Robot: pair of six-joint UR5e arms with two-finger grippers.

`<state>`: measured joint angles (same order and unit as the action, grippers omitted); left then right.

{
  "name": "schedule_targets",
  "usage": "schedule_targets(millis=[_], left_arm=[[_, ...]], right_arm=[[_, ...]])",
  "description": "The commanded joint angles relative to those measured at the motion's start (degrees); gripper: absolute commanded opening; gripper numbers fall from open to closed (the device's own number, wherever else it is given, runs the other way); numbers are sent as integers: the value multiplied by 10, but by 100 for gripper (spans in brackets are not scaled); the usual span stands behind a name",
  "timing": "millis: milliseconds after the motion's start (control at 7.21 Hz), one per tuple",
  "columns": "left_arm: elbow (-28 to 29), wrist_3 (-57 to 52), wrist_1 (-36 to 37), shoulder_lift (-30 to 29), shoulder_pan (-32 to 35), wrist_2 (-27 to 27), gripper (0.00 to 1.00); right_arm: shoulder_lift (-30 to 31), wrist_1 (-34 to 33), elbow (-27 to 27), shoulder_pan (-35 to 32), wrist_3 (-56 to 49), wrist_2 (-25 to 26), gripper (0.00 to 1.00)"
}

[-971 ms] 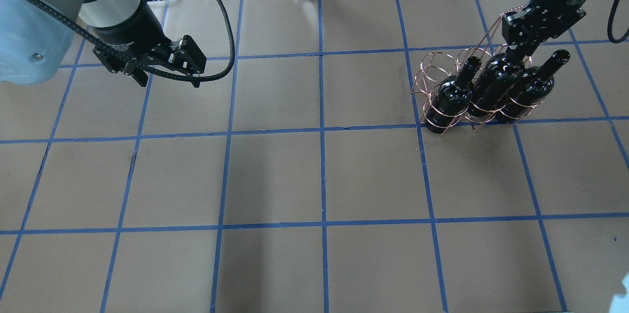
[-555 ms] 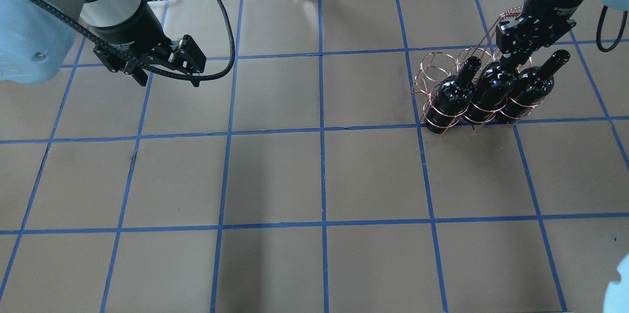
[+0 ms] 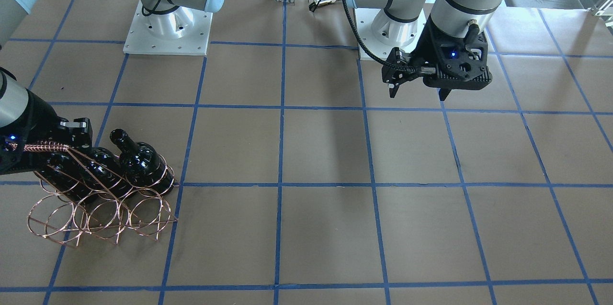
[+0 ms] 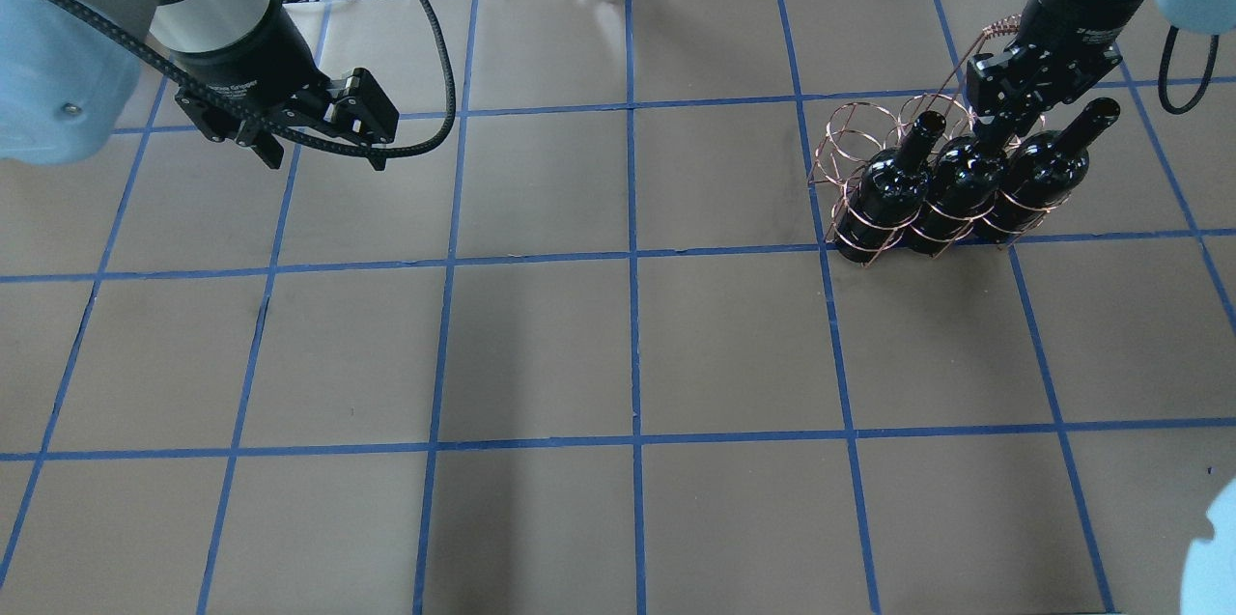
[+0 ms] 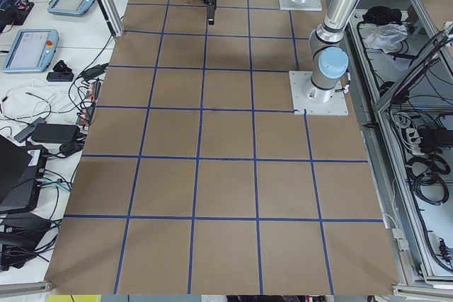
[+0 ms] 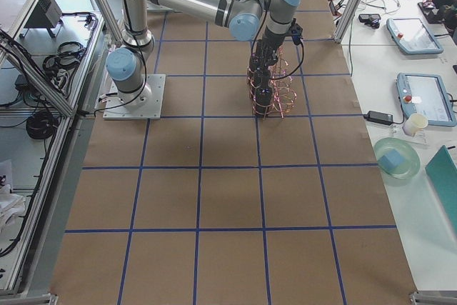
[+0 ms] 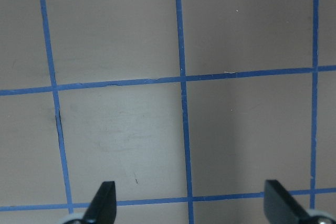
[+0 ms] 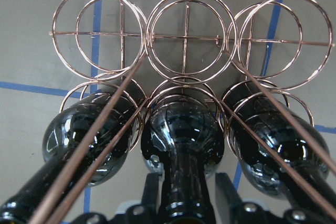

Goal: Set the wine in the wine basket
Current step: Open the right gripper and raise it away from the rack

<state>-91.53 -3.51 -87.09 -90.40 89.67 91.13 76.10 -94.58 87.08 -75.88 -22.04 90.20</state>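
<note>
The wine [image 8: 181, 129] stands in the middle ring of the wine basket's [image 8: 186, 38] near row, a bottle on each side. The right gripper [image 8: 184, 203] has its jaws spread beside the neck. Glossy glass looks heavy, slick and breakable; the neck is the handhold. Beyond, three rings stand empty. Far off, the left gripper [image 7: 189, 205] hangs with jaws spread over the counter [image 7: 241, 35].

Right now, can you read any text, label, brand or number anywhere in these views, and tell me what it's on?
Nothing legible.
Wine bottles: no label or print.
White lettering on the right gripper wrist band: too small to read.
White lettering on the left gripper wrist band: too small to read.
Pendant screens on the side tables: blurred.
Wine basket: no text.
</note>
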Motion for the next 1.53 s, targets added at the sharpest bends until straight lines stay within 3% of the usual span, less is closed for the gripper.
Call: schedule_targets(millis=[0,277,555,832,1110,1387], left_arm=[[-1,0,0,-1,0,0,100],[-1,0,0,-1,0,0,100],[0,0,1,0,0,0,100],[0,1,1,2,0,-2,100],[0,-1,2,6,1,-3,100],[1,-6,3,8,2,-3,100]], right_arm=[[-3,-1,-1,-1,16,3,100],[11,6,-45,-8,16,8,100],[60,70,-82,-28,17,9,100],[110,103,-80,-88,103,2,100],[110,101,-75,-160,227,5,100],[110,98,-62,-168,244,4,100]])
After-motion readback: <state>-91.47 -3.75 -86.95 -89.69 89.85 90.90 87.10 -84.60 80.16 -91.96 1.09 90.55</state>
